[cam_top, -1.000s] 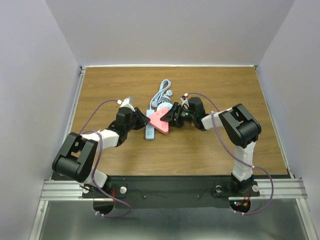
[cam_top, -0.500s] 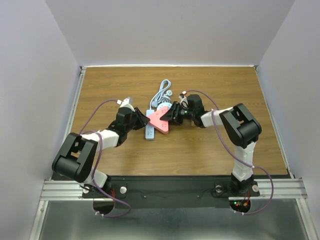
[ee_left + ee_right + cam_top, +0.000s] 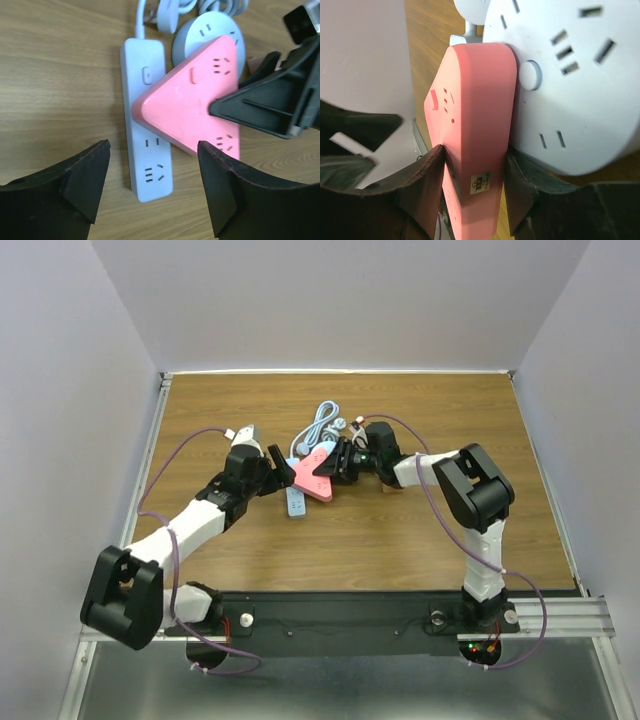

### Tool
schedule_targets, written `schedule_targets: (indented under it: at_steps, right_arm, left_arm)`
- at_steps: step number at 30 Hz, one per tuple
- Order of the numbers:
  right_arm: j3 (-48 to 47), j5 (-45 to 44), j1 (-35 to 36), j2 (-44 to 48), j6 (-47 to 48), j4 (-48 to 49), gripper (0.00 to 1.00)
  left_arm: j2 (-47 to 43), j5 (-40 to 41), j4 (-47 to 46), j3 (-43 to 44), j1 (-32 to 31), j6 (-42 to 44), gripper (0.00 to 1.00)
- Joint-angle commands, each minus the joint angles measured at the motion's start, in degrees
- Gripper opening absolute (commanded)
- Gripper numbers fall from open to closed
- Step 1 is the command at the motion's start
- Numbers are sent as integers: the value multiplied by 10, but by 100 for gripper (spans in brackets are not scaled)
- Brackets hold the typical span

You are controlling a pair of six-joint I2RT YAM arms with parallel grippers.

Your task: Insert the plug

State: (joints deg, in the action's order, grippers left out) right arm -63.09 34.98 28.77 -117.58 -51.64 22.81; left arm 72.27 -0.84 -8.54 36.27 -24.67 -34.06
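Your right gripper (image 3: 475,160) has its jaws closed on the pink socket block (image 3: 475,100), one finger on each flat face, near the middle of one side of the triangle. In the top view the pink socket block sits tilted, one part over the long white strip (image 3: 296,502) and another over the round white socket block (image 3: 207,32). You cannot tell whether it rests on them or is held just clear.

Your left gripper (image 3: 154,150) stands with its jaws wide and nothing between the fingers. It hovers just beside the near end of the long white strip and grips neither the strip nor the pink block. The two grippers face each other across the pink block, close but not touching.

The plug (image 3: 167,17) lies on the table (image 3: 450,410) just behind the strip and the round block, at the end of the looped pale cable (image 3: 322,425). It is loose, in no socket, and neither gripper holds it.
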Motion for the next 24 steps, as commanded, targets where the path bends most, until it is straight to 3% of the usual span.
schedule_targets:
  at_steps: [1, 17, 23, 24]
  right_arm:
    - [-27, -98, 31, -49, 22, -49, 22]
    - [-250, -74, 131, -189, -12, -77, 26]
    - [-307, -63, 160, -224, -14, -93, 36]
    - [-314, -62, 164, -229, -11, -95, 43]
  left_arm:
    - [-73, 35, 74, 47, 5, 29, 82]
    - [-162, 34, 143, 64, 44, 54, 85]
    - [-166, 32, 149, 62, 52, 57, 86]
    - [-167, 31, 149, 62, 54, 58, 85]
